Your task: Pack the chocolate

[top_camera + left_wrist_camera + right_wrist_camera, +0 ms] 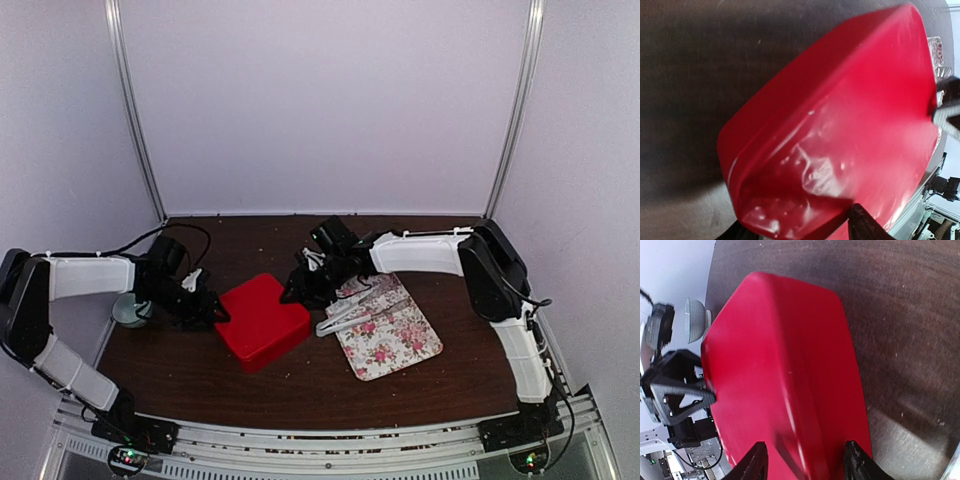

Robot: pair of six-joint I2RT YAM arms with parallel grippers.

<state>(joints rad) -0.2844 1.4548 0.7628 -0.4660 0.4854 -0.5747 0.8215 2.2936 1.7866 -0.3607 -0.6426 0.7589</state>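
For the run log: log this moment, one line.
box closed | left gripper astride box | right gripper astride box | chocolate unseen

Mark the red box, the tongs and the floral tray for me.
red box (262, 320), top view, middle of its lid.
tongs (355, 314), top view, midway along them.
floral tray (402, 346), top view, bare patch near its right edge.

One red box (263, 320), two grippers flanking it, left gripper (214, 314) and right gripper (293, 291), one flowered tray (400, 345) with one pair of tongs (350, 312) to its right, one small bowl (128, 313) to its left.
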